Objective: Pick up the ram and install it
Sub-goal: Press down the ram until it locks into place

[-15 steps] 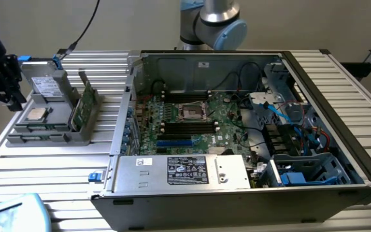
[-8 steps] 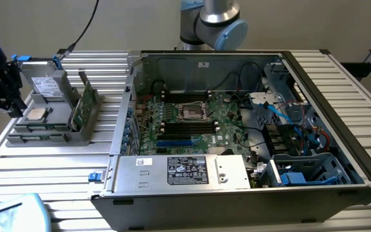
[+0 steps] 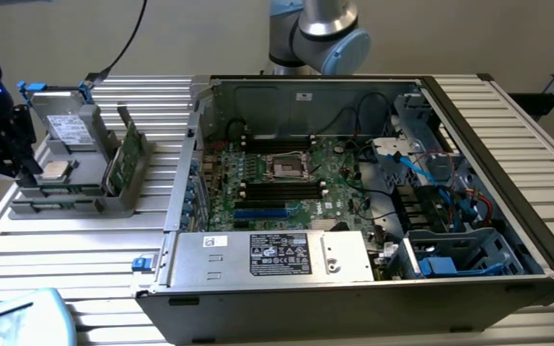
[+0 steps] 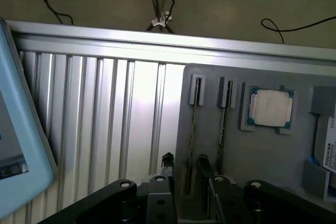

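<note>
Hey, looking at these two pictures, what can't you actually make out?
1. Wrist view: the ram stands edge-on, so its chips are hidden. One end is covered by the gripper, jaws open.
2. Wrist view: the drive label is cut off by the picture edge.
3. Wrist view: the light-blue object is cut off by the edge.
4. Exterior view: the motherboard slots are too small to make out the contacts inside.

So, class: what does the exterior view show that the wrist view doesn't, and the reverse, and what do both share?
Exterior view: the open computer case, its motherboard and power supply. Wrist view: the gripper, jaws open, close by the ram, and the drive's Toshiba label. Both: the grey holder, the ram, the processor chip, the ribbed table.
</note>
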Motion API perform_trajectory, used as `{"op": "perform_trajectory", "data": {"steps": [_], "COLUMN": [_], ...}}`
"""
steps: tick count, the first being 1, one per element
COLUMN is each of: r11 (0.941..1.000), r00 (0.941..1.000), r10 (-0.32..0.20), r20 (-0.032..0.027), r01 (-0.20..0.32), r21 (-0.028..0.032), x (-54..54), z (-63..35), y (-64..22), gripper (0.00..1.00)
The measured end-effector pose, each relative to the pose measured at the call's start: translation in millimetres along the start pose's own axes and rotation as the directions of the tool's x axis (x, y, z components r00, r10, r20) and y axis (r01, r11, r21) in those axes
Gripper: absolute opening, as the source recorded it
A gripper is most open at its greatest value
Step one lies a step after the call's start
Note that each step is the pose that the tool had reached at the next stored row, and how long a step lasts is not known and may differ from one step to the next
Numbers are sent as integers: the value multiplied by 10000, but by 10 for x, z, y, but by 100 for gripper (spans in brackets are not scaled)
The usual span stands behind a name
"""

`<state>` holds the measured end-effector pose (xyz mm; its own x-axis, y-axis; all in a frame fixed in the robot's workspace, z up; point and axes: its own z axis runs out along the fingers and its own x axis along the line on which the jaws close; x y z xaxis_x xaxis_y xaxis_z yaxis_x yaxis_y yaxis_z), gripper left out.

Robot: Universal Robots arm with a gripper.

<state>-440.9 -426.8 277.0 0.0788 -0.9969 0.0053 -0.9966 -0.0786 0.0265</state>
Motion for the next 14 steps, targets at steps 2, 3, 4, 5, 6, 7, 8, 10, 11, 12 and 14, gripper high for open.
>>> {"op": "perform_trajectory", "data": {"steps": [2,3,4,5,6,7,8,10,11,12,14], "r11": [10000,10000,10000,10000,10000,10000,10000,10000,10000,10000,10000], "r00": [10000,10000,10000,10000,10000,10000,10000,10000,10000,10000,10000], "r10": [1,0,0,0,0,0,-1,0,0,-1,1], "r20": [1,1,1,2,1,1,1,1,0,-1,1], "r01": [-1,0,0,0,0,0,1,0,0,1,-1], "r21": [1,1,2,4,2,3,5,13,15,18,29], "x": [24,38,52,61,67,71,74,79,82,84,85], "z": [37,56,75,94,111,128,147,183,201,218,254], "y": [1,1,1,0,-3,-8,-17,-38,-46,-50,-52], "gripper": [31,31,31,31,31,31,31,31,31,31,31]}}
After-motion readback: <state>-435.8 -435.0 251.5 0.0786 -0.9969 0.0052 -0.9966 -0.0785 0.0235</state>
